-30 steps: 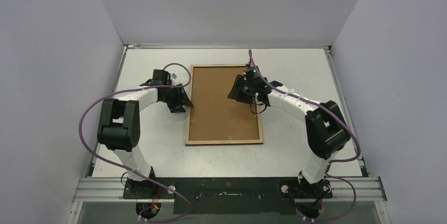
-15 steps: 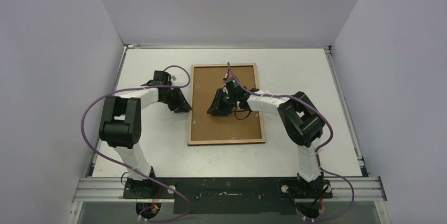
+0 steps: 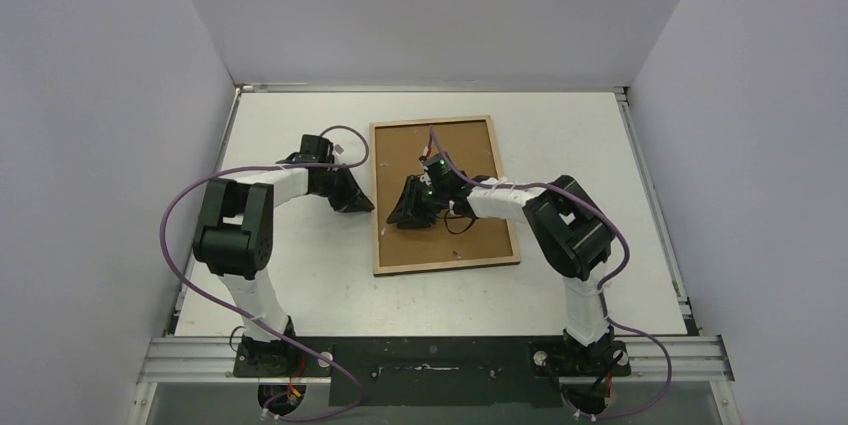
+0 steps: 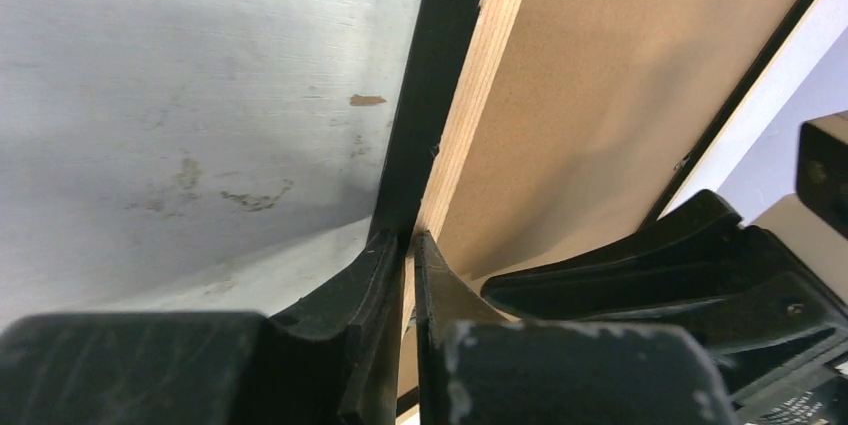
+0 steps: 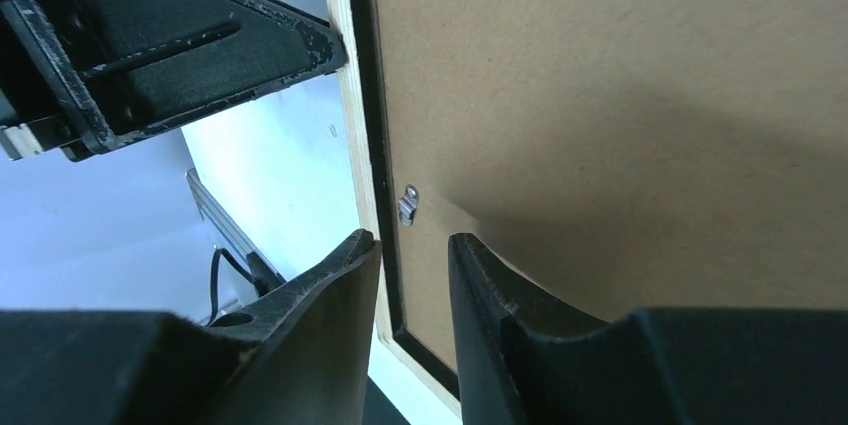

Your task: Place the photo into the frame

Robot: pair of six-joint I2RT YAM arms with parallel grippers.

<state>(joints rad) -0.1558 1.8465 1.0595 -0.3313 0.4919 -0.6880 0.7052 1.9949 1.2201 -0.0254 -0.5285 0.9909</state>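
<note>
The frame (image 3: 432, 122) lies back-up mid-table, with a light wood rim around a brown backing board (image 3: 470, 160). It sits slightly skewed. My left gripper (image 3: 362, 203) is at its left edge. In the left wrist view the jaws (image 4: 408, 237) are pinched shut on the black-and-wood rim (image 4: 440, 65). My right gripper (image 3: 402, 217) hovers over the board's left part. Its fingers (image 5: 410, 243) stand apart with nothing between them, just above the rim (image 5: 355, 145) and a small metal tab (image 5: 407, 203). The photo is not visible in any view.
White walls close in the table (image 3: 300, 285) on three sides, and a metal rail (image 3: 430, 355) runs along the near edge. Both arms' purple cables loop above the surface. The two grippers are close together at the frame's left rim.
The left gripper has closed on the frame's left rim. The frame has shifted right and turned slightly. The right arm swung left across the board to the left rim.
</note>
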